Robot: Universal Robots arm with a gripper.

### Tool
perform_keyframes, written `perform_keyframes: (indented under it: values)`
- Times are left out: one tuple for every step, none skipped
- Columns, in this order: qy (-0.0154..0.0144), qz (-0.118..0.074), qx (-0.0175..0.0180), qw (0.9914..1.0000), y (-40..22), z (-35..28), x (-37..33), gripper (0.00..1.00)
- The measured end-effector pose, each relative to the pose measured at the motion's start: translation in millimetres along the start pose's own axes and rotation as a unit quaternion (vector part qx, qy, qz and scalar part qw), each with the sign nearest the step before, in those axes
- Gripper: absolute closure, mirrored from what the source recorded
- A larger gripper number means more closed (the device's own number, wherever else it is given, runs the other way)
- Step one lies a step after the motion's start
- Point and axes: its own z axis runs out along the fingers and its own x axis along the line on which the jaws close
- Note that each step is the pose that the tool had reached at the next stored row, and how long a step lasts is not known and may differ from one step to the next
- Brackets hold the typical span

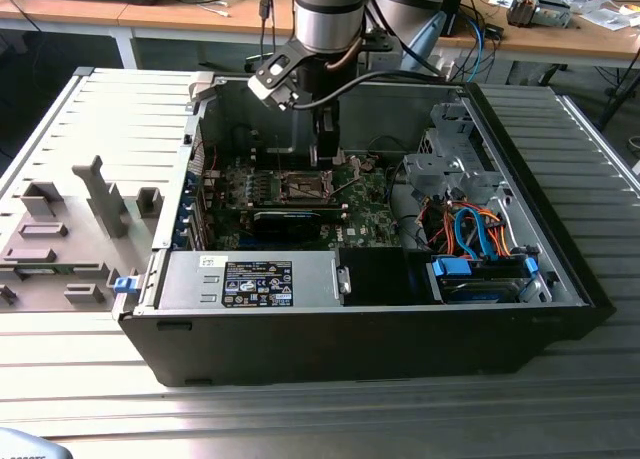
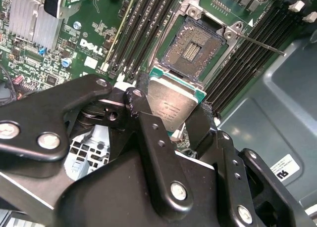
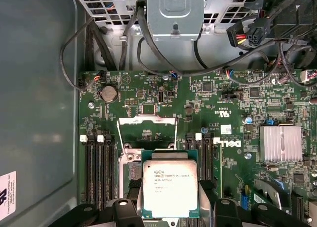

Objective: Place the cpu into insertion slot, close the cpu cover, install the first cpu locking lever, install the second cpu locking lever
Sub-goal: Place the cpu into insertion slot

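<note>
My gripper [image 1: 323, 157] reaches down into the open computer case and is shut on the cpu [image 2: 173, 102], a flat square chip with a silver top and green edge. Black fingers [image 2: 141, 99] press on two opposite sides of the chip. The cpu [image 3: 170, 186] hangs just above the insertion slot [image 2: 193, 46], whose dark pin field lies bare inside its silver rim. In the exterior view the insertion slot [image 1: 303, 187] sits mid-board, right under the gripper. The cpu cover [image 3: 147, 120] stands swung open at the socket's far edge. A thin locking lever [image 2: 257, 43] sticks out beside the socket.
Long black memory slots [image 3: 96, 162] flank the socket on both sides. A finned heatsink [image 3: 281, 143] sits on the green motherboard [image 1: 360, 219]. A power supply box [image 1: 250, 279], a metal drive cage [image 1: 455, 164] and orange and blue cables [image 1: 475, 229] crowd the case.
</note>
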Motion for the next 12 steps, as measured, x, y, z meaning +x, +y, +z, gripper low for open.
perform_keyframes:
  values:
    - [0.0, 0.0, 0.0, 1.0, -0.3, 0.1, 0.0, 0.46]
    - [0.0, 0.0, 0.0, 1.0, -0.4, 0.2, 0.0, 0.46]
    - [0.0, 0.0, 0.0, 1.0, -0.7, 0.3, 0.0, 0.46]
    - [0.0, 0.0, 0.0, 1.0, -0.9, 0.4, 0.0, 0.46]
    - [0.0, 0.0, 0.0, 1.0, -1.2, 0.6, 0.0, 0.46]
    - [0.0, 0.0, 0.0, 1.0, -1.5, 0.7, 0.0, 0.46]
    - [0.0, 0.0, 0.0, 1.0, -1.6, 0.8, 0.0, 0.46]
    - [0.0, 0.0, 0.0, 1.0, -1.9, 0.9, 0.0, 0.46]
    - [0.0, 0.0, 0.0, 1.0, -2.4, 1.2, 0.0, 0.46]
    - [0.0, 0.0, 0.0, 1.0, -3.5, 1.9, 0.0, 0.46]
    - [0.0, 0.0, 0.0, 1.0, -4.2, 2.9, -0.1, 0.46]
    - [0.0, 0.0, 0.0, 1.0, -5.7, 4.4, -0.1, 0.46]
